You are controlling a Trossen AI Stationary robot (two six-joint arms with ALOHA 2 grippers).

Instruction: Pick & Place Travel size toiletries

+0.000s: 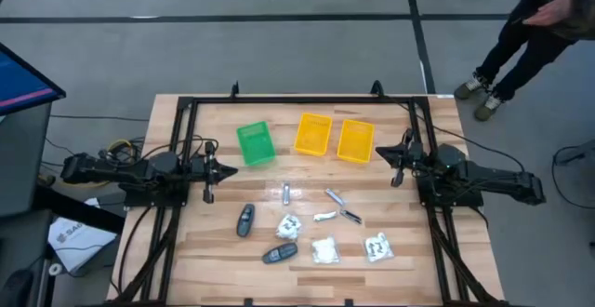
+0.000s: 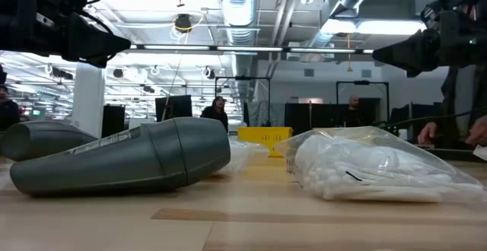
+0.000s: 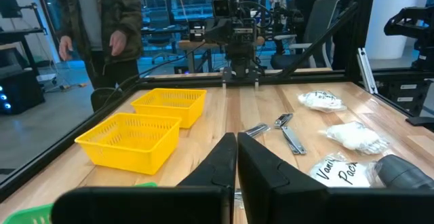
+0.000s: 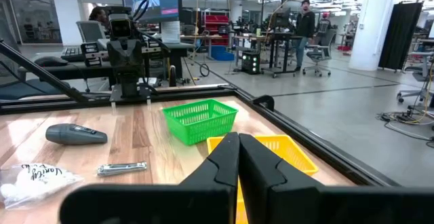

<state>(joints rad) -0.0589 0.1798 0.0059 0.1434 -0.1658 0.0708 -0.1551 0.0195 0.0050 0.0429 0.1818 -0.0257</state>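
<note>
The toiletries lie on the near half of the table. Three crinkly white packets (image 1: 289, 225) (image 1: 324, 249) (image 1: 377, 246) lie flat. Several thin silver metal pieces (image 1: 286, 193) (image 1: 335, 196) (image 1: 350, 217) lie just beyond them. Two dark grey oval gadgets (image 1: 244, 220) (image 1: 279, 253) lie on their sides to the left. My left gripper (image 1: 209, 172) (image 3: 237, 137) hovers at the table's left side, shut and empty. My right gripper (image 1: 398, 163) (image 4: 238, 137) hovers at the right side beside a yellow bin, also shut and empty. The low view shows one gadget (image 2: 122, 160) and one packet (image 2: 373, 167) close up.
A green bin (image 1: 256, 144) and two yellow bins (image 1: 313, 133) (image 1: 356, 140) stand in a row on the far half of the table. A black frame (image 1: 297, 102) runs round the table's edges. A person (image 1: 530, 28) stands beyond the far right corner. Bare wood lies between bins and items.
</note>
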